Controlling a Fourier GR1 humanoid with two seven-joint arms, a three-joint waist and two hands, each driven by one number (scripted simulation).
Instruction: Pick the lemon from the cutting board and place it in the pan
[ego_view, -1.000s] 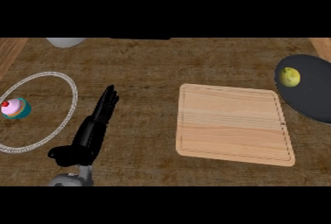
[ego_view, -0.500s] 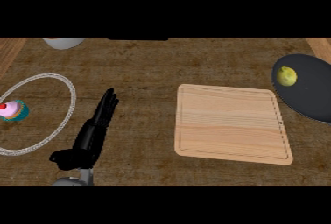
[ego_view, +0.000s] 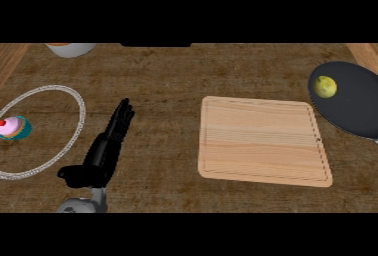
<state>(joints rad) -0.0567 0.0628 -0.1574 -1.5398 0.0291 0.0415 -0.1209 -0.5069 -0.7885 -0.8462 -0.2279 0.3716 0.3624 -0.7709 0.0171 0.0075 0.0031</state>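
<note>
The yellow-green lemon (ego_view: 324, 86) lies inside the black pan (ego_view: 357, 110) at the right edge of the head view. A bare wooden cutting board (ego_view: 262, 140) sits on the counter to the pan's left with nothing on it. My left hand (ego_view: 103, 151) rests at the lower left, fingers straight and pointing away, holding nothing and well apart from the board. The right hand does not show.
A clear plate (ego_view: 57, 95) with a silvery rim lies at the left edge and holds a pink cupcake (ego_view: 13, 127) in a teal wrapper. A pale bowl (ego_view: 71, 49) peeks in at the top left.
The view has shifted slightly, so the pan and lemon sit a little further left and higher. The left hand has stayed open in the same place.
</note>
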